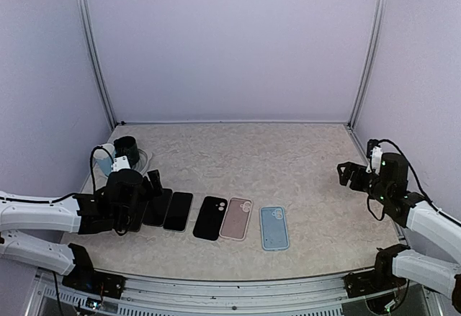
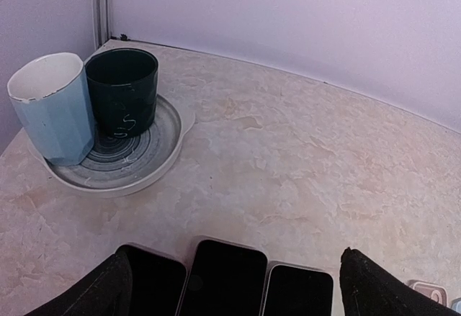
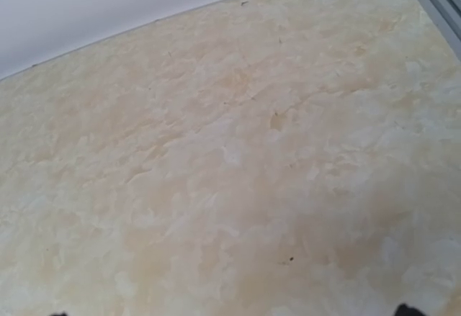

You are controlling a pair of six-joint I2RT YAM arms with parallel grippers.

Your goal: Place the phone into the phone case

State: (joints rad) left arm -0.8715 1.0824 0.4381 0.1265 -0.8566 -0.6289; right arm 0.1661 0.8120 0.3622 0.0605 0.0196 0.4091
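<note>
Three dark phones lie side by side at the near left: left (image 1: 138, 215), middle (image 1: 157, 208), right (image 1: 178, 211). To their right lie a black case (image 1: 211, 217), a pink case (image 1: 236, 217) and a blue case (image 1: 274, 227), all empty. My left gripper (image 1: 148, 190) hovers over the phones, open and empty. In the left wrist view its fingertips (image 2: 382, 291) straddle all three phones, with the middle phone (image 2: 223, 276) between them. My right gripper (image 1: 347, 174) is open and empty above bare table at the right; only its fingertips (image 3: 407, 309) show.
A grey plate (image 2: 144, 165) at the far left holds a light blue cup (image 2: 54, 107) and a dark cup (image 2: 124, 89); the plate also shows in the top view (image 1: 140, 159). Enclosure walls and posts stand around the table.
</note>
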